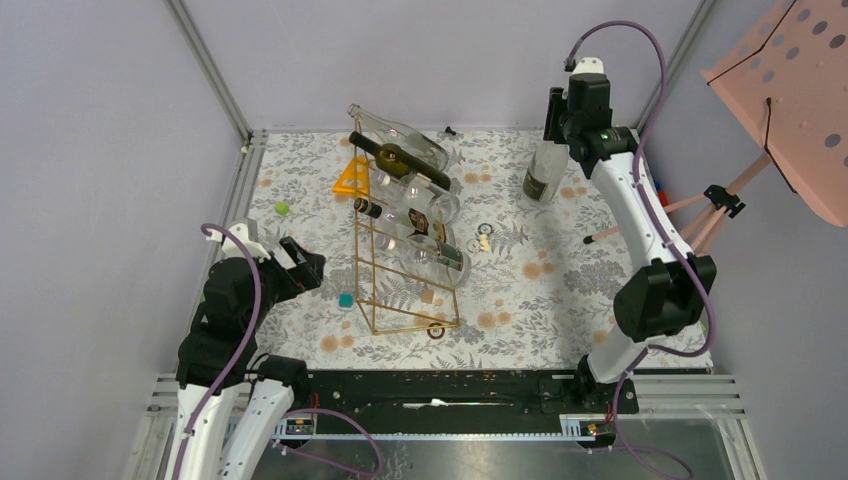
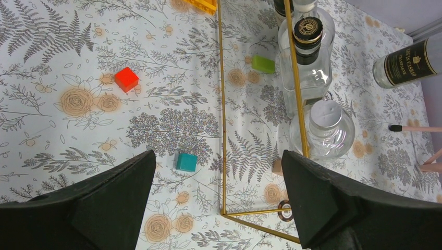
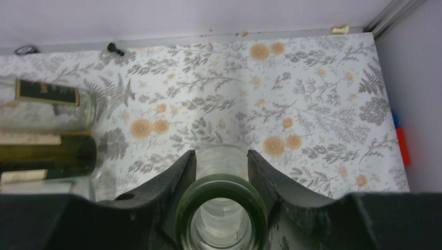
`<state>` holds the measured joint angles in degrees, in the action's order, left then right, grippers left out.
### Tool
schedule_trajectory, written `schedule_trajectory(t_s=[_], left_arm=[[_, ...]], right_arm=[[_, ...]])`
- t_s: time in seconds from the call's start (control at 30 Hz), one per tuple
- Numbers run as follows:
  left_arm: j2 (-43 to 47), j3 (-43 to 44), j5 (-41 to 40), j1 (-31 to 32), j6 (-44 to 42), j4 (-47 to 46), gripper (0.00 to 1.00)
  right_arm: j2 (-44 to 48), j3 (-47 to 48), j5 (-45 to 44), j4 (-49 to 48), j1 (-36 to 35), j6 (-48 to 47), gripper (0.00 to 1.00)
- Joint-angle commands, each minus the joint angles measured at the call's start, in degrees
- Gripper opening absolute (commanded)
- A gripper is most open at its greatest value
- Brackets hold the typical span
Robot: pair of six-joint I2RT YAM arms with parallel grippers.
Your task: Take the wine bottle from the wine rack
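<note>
The wine rack (image 1: 400,290), a tall slanted gold wire frame, stands mid-table with several bottles (image 1: 410,215) lying on its rungs. A clear wine bottle (image 1: 545,175) with a dark label is held upright above the table to the right of the rack, apart from it. My right gripper (image 1: 553,140) is above it, shut on its neck; in the right wrist view the fingers (image 3: 177,182) press both sides of the green-rimmed neck (image 3: 221,208). My left gripper (image 1: 305,265) is open and empty left of the rack; its wrist view shows the rack's base wire (image 2: 223,130) between the fingers (image 2: 120,198).
An orange triangle (image 1: 352,177), a small green ball (image 1: 282,208), a teal cube (image 1: 345,299) and a poker chip (image 1: 436,331) lie around the rack. A pink perforated board on a tripod (image 1: 790,90) stands off the right edge. Red (image 2: 126,79) and green (image 2: 263,64) cubes lie nearby.
</note>
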<state>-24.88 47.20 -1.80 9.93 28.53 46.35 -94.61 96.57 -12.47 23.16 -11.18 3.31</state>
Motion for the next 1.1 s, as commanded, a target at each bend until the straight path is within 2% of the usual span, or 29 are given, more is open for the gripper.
schedule_trajectory(t_s=[0.0, 0.33, 0.5, 0.57, 0.67, 0.9, 1.07], left_arm=[[-0.22, -0.18, 1.54, -0.74, -0.9, -3.72, 0.99], [-0.05, -0.27, 1.54, -1.32, -1.02, -3.94, 0.99], [0.14, -0.27, 1.54, -1.56, -1.0, -3.92, 0.99], [0.08, -0.35, 1.54, -1.66, -0.94, -3.92, 0.99], [0.02, -0.34, 1.54, -1.76, -0.95, -3.9, 0.99], [0.05, -0.33, 1.54, -2.04, -1.02, -3.95, 0.99], [-0.06, -0.28, 1.54, -2.33, -1.02, -3.98, 0.99]], right_arm=[[-2.71, 9.94, -2.31, -11.19, 2.02, -0.99, 0.0], [-15.65, 22.72, 1.51, -9.48, 3.53, -1.8, 0.0], [-19.42, 26.12, 5.34, -9.34, 3.51, -0.82, 0.0], [-20.5, 26.87, 5.44, -9.15, 3.53, -0.64, 0.04], [-21.76, 27.02, 6.52, -8.86, 3.49, -0.74, 0.15], [-23.68, 26.94, 9.77, -7.46, 3.53, -2.07, 0.55], [-23.22, 26.5, 11.43, -7.37, 3.46, -2.51, 0.75]])
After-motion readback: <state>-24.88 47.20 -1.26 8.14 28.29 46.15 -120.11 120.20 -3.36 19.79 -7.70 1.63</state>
